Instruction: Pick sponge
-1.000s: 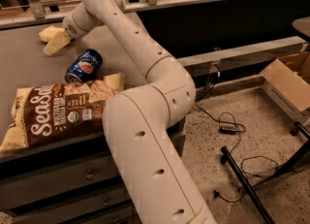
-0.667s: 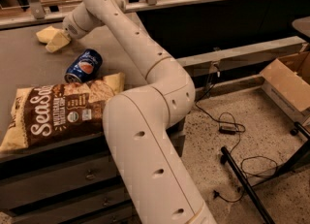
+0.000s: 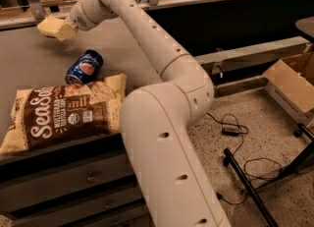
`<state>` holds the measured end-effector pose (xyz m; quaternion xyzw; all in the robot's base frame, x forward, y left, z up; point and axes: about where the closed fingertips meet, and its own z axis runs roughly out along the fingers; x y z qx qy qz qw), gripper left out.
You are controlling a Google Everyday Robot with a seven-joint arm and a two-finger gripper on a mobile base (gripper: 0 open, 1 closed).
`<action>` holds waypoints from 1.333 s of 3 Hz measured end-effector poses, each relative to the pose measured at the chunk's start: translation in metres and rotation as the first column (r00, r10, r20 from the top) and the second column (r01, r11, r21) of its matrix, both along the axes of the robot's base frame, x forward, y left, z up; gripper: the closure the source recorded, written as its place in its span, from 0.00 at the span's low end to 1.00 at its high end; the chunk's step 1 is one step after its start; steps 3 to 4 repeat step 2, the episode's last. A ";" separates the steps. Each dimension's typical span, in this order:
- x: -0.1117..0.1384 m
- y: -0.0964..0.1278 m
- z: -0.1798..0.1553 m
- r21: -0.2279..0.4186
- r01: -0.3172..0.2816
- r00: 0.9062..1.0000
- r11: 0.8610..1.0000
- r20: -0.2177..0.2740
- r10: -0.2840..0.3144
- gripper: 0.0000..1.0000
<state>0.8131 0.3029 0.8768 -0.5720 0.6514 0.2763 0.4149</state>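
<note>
The small pale yellow blocks at the far left of the grey table (image 3: 29, 69) are my gripper's fingers. My gripper (image 3: 62, 30) is at the end of the long cream arm that reaches over the table. It is shut, with any sponge hidden between its fingers, slightly above the table surface, with a faint shadow below it. The pale yellow fingers (image 3: 67, 33) hide nearly all of anything they hold.
A blue can (image 3: 84, 67) lies on its side in front of the gripper. A large yellow-and-brown chip bag (image 3: 61, 113) lies at the table's front edge. A cardboard box (image 3: 292, 81), cables (image 3: 230, 130) and a black stand leg (image 3: 248, 186) are on the floor at right.
The gripper has moved a little up and away from the can. The can and the chip bag have not moved.
</note>
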 end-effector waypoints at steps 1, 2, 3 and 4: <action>-0.023 -0.037 0.042 0.003 -0.054 0.994 0.999 0.093 0.053 1.00; -0.023 -0.037 0.042 0.002 -0.055 0.994 0.999 0.094 0.054 1.00; -0.023 -0.037 0.042 0.002 -0.055 0.994 0.999 0.094 0.054 1.00; -0.023 -0.037 0.042 0.002 -0.055 0.994 0.999 0.094 0.054 1.00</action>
